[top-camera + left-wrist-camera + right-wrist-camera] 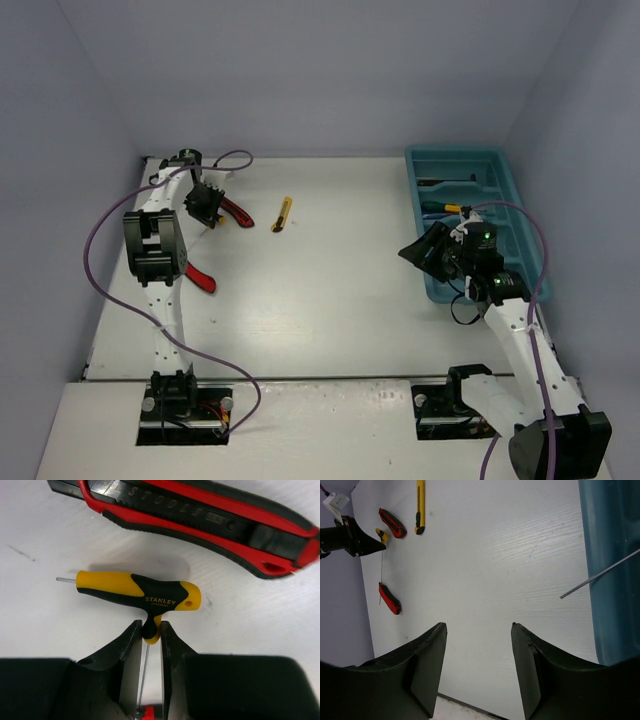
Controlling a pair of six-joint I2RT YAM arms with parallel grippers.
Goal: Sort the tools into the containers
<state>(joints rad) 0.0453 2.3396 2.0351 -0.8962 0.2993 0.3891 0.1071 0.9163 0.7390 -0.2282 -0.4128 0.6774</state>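
My left gripper [149,625] is shut on the short stem of a yellow-and-black T-handle hex key [135,587]; its long thin shaft runs back between the fingers. A red utility knife [200,520] lies just beyond it. In the top view the left gripper [205,205] is at the far left beside that knife [236,212]. A second red knife [201,279] and a yellow knife [284,214] lie on the table. My right gripper [479,625] is open and empty, next to the teal tray [500,160]. A thin rod [600,575] sticks out over the tray's edge.
The tray holds a green and yellow screwdriver [440,207] and a dark tool [440,182] in its far compartments. Purple cables loop from both arms. Pale walls close the table on three sides.
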